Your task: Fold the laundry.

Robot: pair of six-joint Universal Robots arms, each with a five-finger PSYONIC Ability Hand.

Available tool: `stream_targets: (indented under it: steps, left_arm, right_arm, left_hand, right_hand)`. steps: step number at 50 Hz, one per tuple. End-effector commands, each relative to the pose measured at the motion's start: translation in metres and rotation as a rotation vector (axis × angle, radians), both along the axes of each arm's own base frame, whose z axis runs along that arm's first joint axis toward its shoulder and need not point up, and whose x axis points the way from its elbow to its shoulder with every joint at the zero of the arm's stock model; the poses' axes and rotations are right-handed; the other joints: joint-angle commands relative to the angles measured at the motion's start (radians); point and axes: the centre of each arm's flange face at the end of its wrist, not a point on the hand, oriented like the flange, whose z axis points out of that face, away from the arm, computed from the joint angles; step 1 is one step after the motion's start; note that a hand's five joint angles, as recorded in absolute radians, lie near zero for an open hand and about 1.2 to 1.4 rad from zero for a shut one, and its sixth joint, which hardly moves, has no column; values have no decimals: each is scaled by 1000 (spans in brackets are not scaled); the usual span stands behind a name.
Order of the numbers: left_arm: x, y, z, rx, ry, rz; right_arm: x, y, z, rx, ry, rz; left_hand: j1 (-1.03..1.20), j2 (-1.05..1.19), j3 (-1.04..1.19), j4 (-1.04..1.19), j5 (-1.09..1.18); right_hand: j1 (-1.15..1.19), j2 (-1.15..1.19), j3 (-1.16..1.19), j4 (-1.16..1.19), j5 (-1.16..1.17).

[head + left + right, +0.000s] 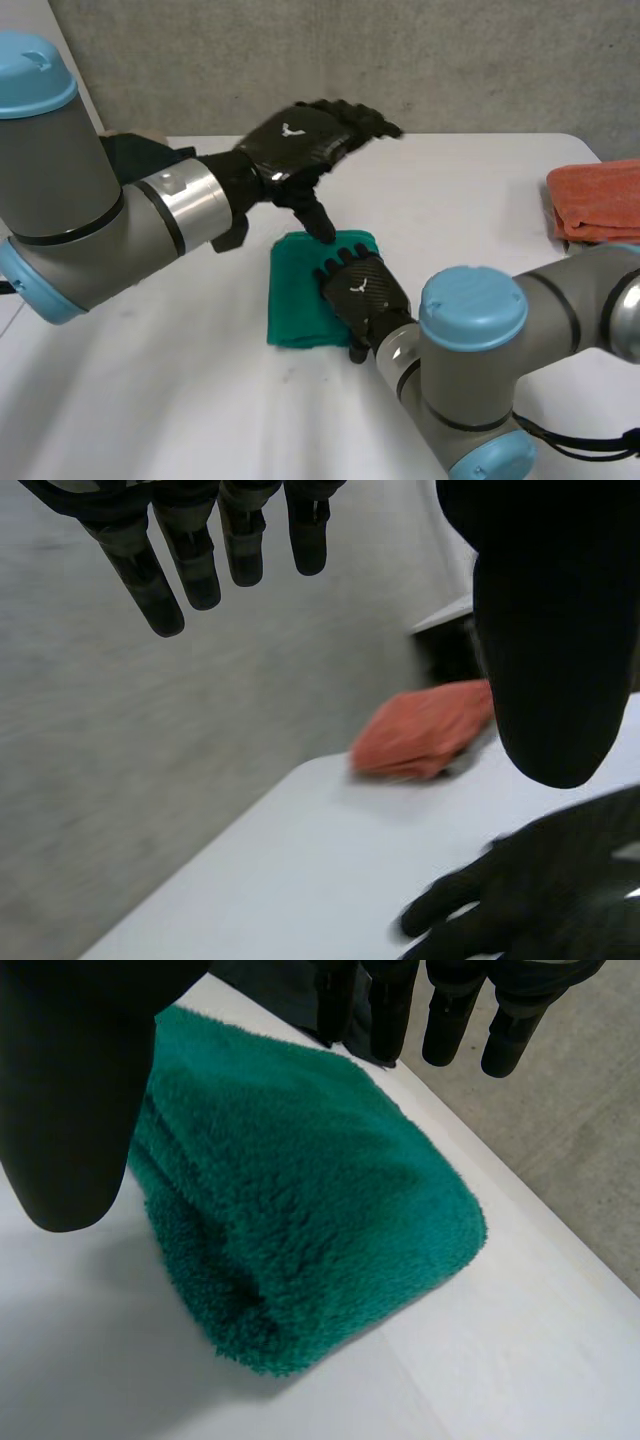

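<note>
- The left robot hand (300,140) hangs raised over the far side of the white tabletop (150,400). Its fingers are straight and released, and its thumb points down toward the green towel (298,300); whether the thumb touches it is unclear.
- The right robot hand (362,292) sits palm-down over the towel's right half, hiding that part. Its fingers are straight and spread, gripping nothing.
- The towel is thick and fleecy, folded into a plump rectangle with one rounded fold, and lies mid-tabletop.
- A folded orange cloth (598,200), cut off by the view's edge, lies at the tabletop's far right.
</note>
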Motion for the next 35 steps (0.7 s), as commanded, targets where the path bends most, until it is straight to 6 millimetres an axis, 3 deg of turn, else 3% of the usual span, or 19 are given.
stream_targets:
  steps: [1,13,17,19,25,29,33,35]
  left_arm:
    - [-2,10,-5,46,-7,-92]
    - [-2,10,-8,54,-10,-87]
    - [-2,8,-7,50,-8,-78]
    - [-2,8,-6,50,-7,-78]
    - [-2,9,-4,43,-3,-79]
    - [-2,9,2,24,6,-78]
    - [-1,9,17,-16,27,-62]
    - [0,7,24,-38,38,-39]
  right_arm:
    - [8,-14,-25,-24,-8,3]
    - [18,-27,-24,-109,-24,16]
    - [21,-29,-22,-116,-39,30]
    - [25,-30,-22,-117,-48,48]
    - [24,-47,-14,-141,-71,24]
    - [17,-71,11,-198,-106,-27]
    - [-6,-117,72,-336,-196,-129]
    - [-20,-135,90,-383,-215,-174]
  left_hand:
    - [-10,-23,-28,-20,-39]
    - [-10,-23,-28,-20,-39]
    - [-13,-26,-31,-23,-42]
    - [-10,-23,-28,-20,-39]
    - [-10,-23,-28,-20,-39]
    - [-10,-23,-28,-20,-39]
    - [-10,-23,-28,-20,-39]
    - [-10,-23,-28,-20,-39]
  right_hand:
    - [45,55,61,64,52]
    - [347,357,363,366,355]
    - [749,759,765,768,756]
    - [1173,1183,1189,1191,1180]
    - [1175,1185,1191,1193,1182]
    - [1175,1185,1191,1193,1182]
    - [1175,1185,1191,1193,1182]
    - [1175,1185,1191,1193,1182]
